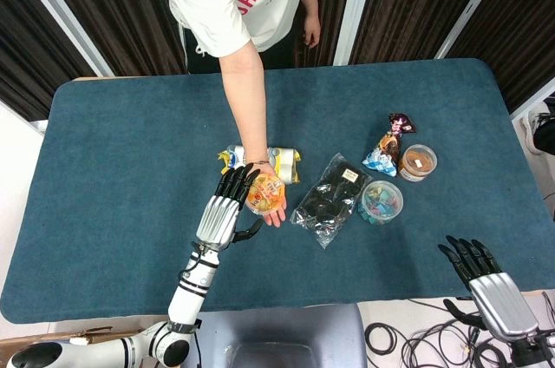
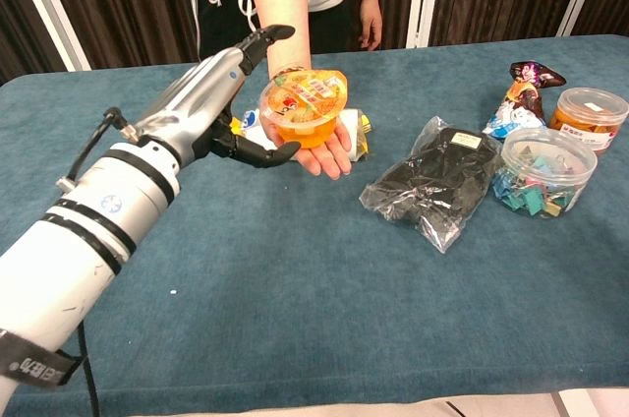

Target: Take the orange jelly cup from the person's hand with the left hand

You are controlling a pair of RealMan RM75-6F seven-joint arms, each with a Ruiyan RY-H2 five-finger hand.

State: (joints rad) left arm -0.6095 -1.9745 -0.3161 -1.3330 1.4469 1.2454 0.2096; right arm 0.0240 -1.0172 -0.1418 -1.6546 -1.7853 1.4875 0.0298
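Note:
The orange jelly cup (image 1: 264, 192) (image 2: 303, 107) lies on the person's upturned palm (image 1: 276, 212) (image 2: 329, 151) over the middle of the blue table. My left hand (image 1: 227, 205) (image 2: 228, 92) is at the cup's left side. Its fingers (image 2: 263, 39) reach past the cup's far rim, and the thumb (image 2: 257, 151) sits low beside the palm. The fingers are apart and do not grip the cup. My right hand (image 1: 479, 274) hovers at the table's front right edge, fingers spread, holding nothing.
A yellow and white packet (image 1: 282, 160) (image 2: 359, 132) lies just behind the person's hand. To the right are a black bag (image 1: 334, 199) (image 2: 442, 181), a clear tub of coloured clips (image 1: 381, 200) (image 2: 545, 171), a brown-filled tub (image 1: 418, 162) (image 2: 588, 112) and a snack packet (image 1: 386, 149) (image 2: 521, 92).

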